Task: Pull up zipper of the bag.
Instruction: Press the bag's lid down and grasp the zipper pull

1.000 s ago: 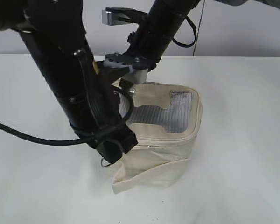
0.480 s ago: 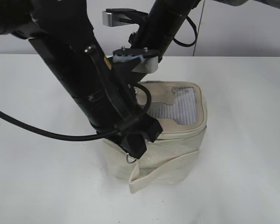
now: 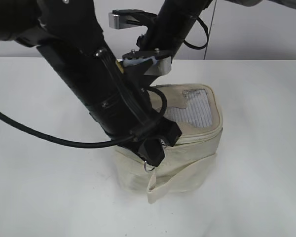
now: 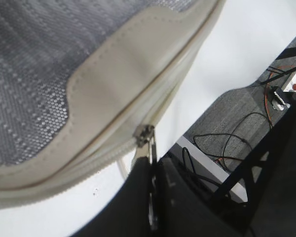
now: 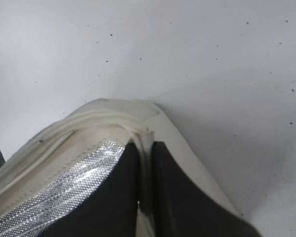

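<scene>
Now left gripper clamped on zipper slider, right gripper on bag rim.

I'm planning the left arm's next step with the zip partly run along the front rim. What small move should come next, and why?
Probably pull further along the front rim toward the bag's right corner. The left gripper is shut on the pull of the silver slider, the zipper track ahead looks unjoined, and the right gripper pinches the rear rim, bracing the bag.

No readable text, label, brand, number or sign appears in any view. The bag is plain, and the arms carry no legible markings.
</scene>
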You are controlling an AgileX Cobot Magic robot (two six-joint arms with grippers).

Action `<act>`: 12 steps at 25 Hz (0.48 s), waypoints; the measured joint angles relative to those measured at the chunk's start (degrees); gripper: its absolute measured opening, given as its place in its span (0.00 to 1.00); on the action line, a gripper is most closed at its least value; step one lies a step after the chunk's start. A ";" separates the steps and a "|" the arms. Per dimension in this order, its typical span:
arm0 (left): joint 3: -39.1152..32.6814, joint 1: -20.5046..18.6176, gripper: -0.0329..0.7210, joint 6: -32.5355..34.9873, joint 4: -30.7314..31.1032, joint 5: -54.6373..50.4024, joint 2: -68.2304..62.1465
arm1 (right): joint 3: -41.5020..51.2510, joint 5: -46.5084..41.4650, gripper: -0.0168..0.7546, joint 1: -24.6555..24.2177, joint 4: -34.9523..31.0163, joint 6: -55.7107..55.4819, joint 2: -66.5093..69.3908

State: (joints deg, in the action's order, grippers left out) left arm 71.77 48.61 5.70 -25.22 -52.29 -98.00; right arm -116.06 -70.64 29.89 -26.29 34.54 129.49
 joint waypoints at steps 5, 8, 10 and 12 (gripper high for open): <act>-0.01 0.55 0.05 0.00 -2.15 2.11 -1.24 | 0.00 0.00 0.09 0.00 0.17 0.00 0.00; -0.01 0.67 0.05 0.00 -4.05 3.11 -1.73 | 0.00 0.00 0.09 0.00 0.11 0.00 0.00; -0.01 0.67 0.05 0.00 -4.50 3.52 -1.79 | 0.00 0.00 0.09 0.00 0.16 0.00 0.00; -0.01 0.77 0.05 0.00 -4.19 3.64 -1.79 | 0.00 0.00 0.09 0.00 0.16 0.00 0.00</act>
State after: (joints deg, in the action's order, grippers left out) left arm 71.76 49.38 5.70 -29.41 -48.65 -99.79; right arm -116.06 -70.64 29.89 -26.12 34.54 129.49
